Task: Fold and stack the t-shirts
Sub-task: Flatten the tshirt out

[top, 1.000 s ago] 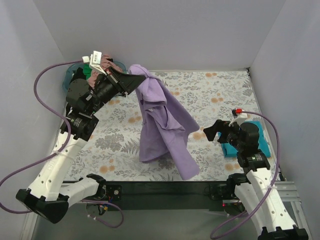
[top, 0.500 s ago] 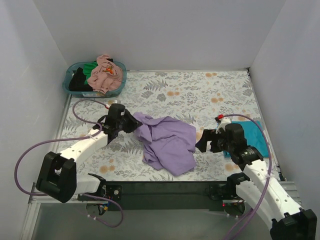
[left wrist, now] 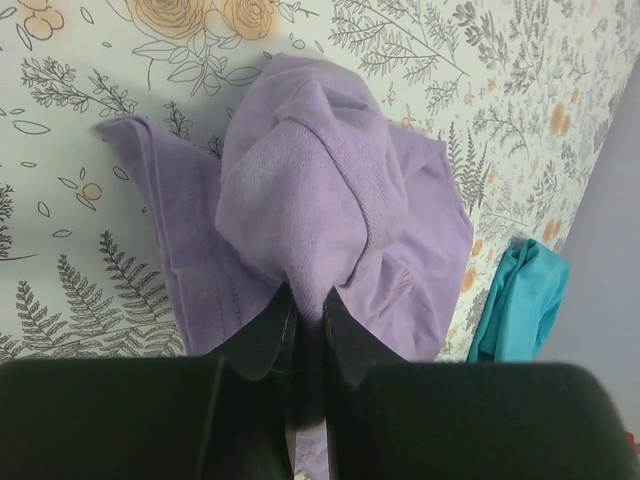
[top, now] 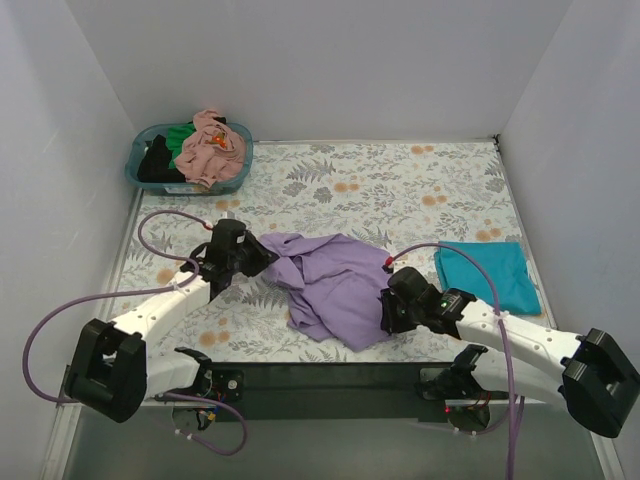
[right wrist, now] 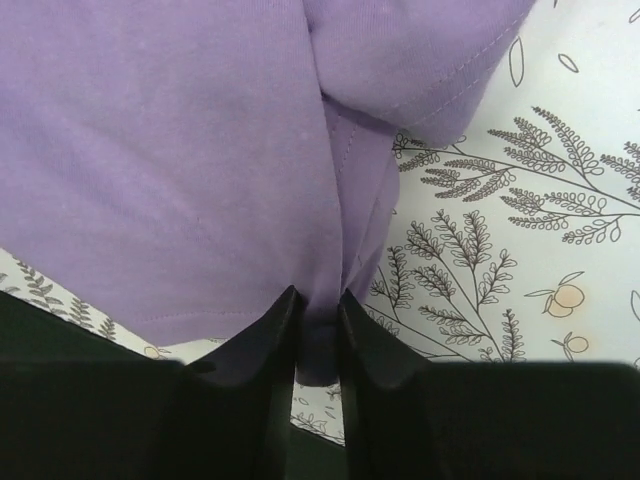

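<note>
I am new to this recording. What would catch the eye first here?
The crumpled purple shirt in the middle of the table stands out most, pinched at its left end by the left hand and at its near right edge by the right hand. Next come the teal shirt lying flat at the right edge and the full basket in the far left corner.

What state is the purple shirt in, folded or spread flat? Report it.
Neither: the purple shirt lies crumpled and bunched on the table cover, with the left gripper and right gripper each pinching an edge.
</note>
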Controlling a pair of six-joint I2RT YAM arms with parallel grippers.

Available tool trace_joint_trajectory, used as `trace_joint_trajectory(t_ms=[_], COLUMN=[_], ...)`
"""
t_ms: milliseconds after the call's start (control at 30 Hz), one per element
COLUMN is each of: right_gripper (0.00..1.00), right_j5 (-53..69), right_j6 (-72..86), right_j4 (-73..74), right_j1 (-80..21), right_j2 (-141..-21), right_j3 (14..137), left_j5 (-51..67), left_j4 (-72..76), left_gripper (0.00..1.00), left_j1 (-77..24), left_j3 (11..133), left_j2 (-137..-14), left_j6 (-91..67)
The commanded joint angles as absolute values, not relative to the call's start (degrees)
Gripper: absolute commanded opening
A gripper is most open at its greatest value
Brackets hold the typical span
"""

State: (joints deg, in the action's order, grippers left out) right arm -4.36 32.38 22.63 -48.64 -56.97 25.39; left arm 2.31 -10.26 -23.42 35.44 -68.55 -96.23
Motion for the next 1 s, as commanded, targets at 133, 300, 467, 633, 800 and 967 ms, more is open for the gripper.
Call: trace_joint_trajectory(t_ms=[133, 300, 467, 633, 800, 967], right_gripper=[0.10, 0.01, 0.01, 0.01, 0.01, 0.01], right_j5=[-11.1, -17.6, -23.1, -17.4, -13.0, -13.7], right_j6=[37.0, 37.0, 29.0, 20.8, 16.8, 17.0], right_j4=[25.5, 35.6, 41.5, 41.6, 41.6, 41.4], right_j1=[-51.0, -51.0, -51.0, -51.0, -51.0, -51.0], right_j2=[-54.2, -51.4, -47.1, -43.9, -41.2, -38.0], right_j3=[31.5, 37.4, 52.3, 68.1, 81.2, 83.0], left_j5=[-1.9, -2.6, -1.4, 5.1, 7.3, 5.0], left_j4=[-12.7, -16.0, -20.6, -21.4, -21.4, -22.1], left_gripper=[0.00, 0.00, 0.00, 0.00, 0.00, 0.00], left_j1=[-23.3, -23.2, -23.2, -23.4, -23.4, -23.4], left_j3=[36.4, 41.0, 50.5, 61.3, 70.8, 71.7], left_j2=[-63.8, -62.1, -57.0, -49.8, -42.3, -38.6], left_j6=[-95.3, -94.8, -92.6, -90.3, -88.5, -88.7])
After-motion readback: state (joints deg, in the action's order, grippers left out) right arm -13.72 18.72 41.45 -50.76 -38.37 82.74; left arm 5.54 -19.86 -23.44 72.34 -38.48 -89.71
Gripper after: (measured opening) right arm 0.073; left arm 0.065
